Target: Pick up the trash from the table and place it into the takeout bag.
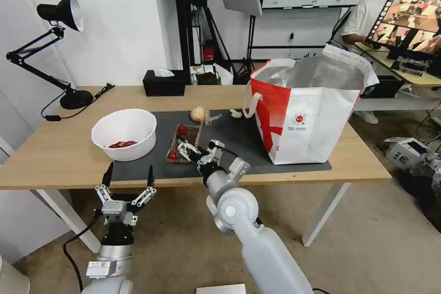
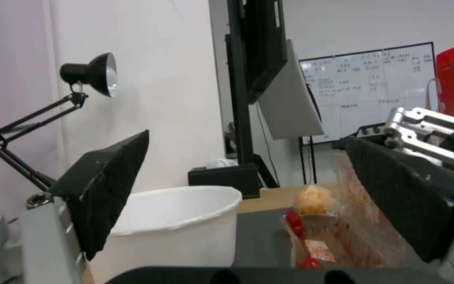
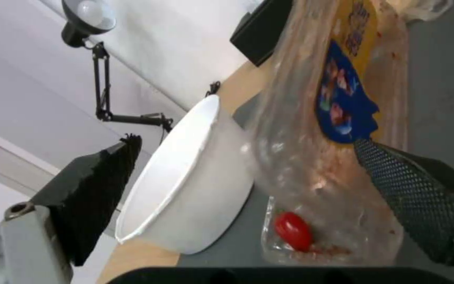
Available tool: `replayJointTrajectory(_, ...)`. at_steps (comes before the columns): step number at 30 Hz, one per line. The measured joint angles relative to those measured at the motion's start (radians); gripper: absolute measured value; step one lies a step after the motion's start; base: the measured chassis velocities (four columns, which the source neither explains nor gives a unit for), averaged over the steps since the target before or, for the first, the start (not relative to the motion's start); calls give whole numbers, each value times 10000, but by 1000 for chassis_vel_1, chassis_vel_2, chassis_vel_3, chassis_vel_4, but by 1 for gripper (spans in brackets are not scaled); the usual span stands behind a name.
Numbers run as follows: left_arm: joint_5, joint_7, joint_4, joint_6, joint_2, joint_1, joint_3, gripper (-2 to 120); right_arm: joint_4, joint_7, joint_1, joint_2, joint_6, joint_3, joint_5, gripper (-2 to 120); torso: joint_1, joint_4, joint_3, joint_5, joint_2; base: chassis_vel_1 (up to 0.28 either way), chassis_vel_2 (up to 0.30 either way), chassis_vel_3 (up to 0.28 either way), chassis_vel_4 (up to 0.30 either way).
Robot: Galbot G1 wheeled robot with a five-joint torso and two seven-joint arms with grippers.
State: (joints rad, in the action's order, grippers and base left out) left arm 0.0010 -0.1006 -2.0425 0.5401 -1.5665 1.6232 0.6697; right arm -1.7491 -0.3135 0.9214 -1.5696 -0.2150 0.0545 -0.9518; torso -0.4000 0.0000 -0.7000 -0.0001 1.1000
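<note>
Surface (image 1: pixel 59 147): long light-wood top with a dark mat (image 1: pixel 239 142) across its middle.

Bag (image 1: pixel 312 115): stands upright on the mat's right end, mouth open, foil lining visible. Head view shows nothing inside it, though the bottom is hidden behind the near wall.

Bowl (image 1: pixel 125 133): on the mat's left end, reddish scraps (image 1: pixel 122 144) on its floor. The scraps show from the head view; both wrist views see just the bowl's outer wall and rim (image 2: pixel 179 232) (image 3: pixel 185 189).

Tray (image 1: pixel 184 143): clear, on the mat between bowl and bag, just right of the bowl. Head view shows two small red pieces in it. Right wrist view adds a blue-and-yellow printed label (image 3: pixel 345 102) on the tray's raised clear lid and reddish smears on the plastic.

Lump (image 1: pixel 198 113): on the mat just behind the tray; left wrist view places it beyond the tray's far end (image 2: pixel 315 200). Spoon (image 1: pixel 212 119) beside it, white scrap (image 1: pixel 236 113) near the bag's handle.

Right claw (image 1: pixel 195 151): at the tray's near end, jaws spread wide to either side of it; contact probably not made, but hard to judge. Nothing gripped.

Left claw (image 1: pixel 128 177): off the surface's front edge, below the bowl, jaws wide apart, empty.
</note>
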Motion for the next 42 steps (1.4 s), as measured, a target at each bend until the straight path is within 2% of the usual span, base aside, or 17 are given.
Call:
replayJointTrajectory(7,-102,-8,-51,71,-37,-30,144,100,349,-19,-192,18,-210,114,-122,100,0,0,0,1,0,0,0,0,0)
replayJointTrajectory(13,-176,-13,-125,78,-43,-57,189,100,66,10,-128,116,-266,70,53,100,0,0,0,1,-1,0,0,0,0)
replayJointTrajectory(17,-265,-14,-148,79,-25,-125,250,100,-302,99,-111,325,-269,29,620,100,0,-1,0,2,-1,0,0,0,0)
replayJointTrajectory(20,-519,-14,-122,52,21,-255,256,100,-508,397,-214,679,-264,-14,1622,100,0,0,1,2,0,0,0,0,0)
replayJointTrajectory(21,-519,-14,-122,52,21,-255,256,100,-508,397,-214,679,-264,-14,1622,100,0,0,1,2,0,0,0,0,0)
replayJointTrajectory(24,-904,-13,-52,-58,111,-413,196,100,-338,1000,-446,1279,-127,-28,3003,100,1,-1,1,2,-1,0,0,0,0)
replayJointTrajectory(28,-1211,-12,-33,-169,173,-449,141,100,-3,1394,-671,1620,57,-1,3697,99,0,-1,0,2,0,0,0,0,0)
replayJointTrajectory(34,-1835,-8,152,-296,249,-536,104,100,728,1841,-1373,1989,271,314,4126,76,0,0,0,2,-1,0,0,0,0)
replayJointTrajectory(35,-1835,-8,152,-296,249,-536,104,100,728,1841,-1373,1989,271,314,4126,76,0,0,0,2,-1,0,0,0,0)
replayJointTrajectory(38,-2204,-7,248,-380,316,-652,87,100,1082,2101,-1809,2133,275,591,4117,60,0,0,0,2,0,0,0,0,0)
replayJointTrajectory(40,-2281,-7,280,-402,330,-692,86,100,1167,2160,-1929,2169,275,669,4106,57,0,-1,0,2,0,0,0,0,0)
replayJointTrajectory(42,-2503,-18,335,-457,364,-761,67,100,1377,2360,-2266,2312,275,886,4035,45,0,0,0,1,-1,0,0,0,0)
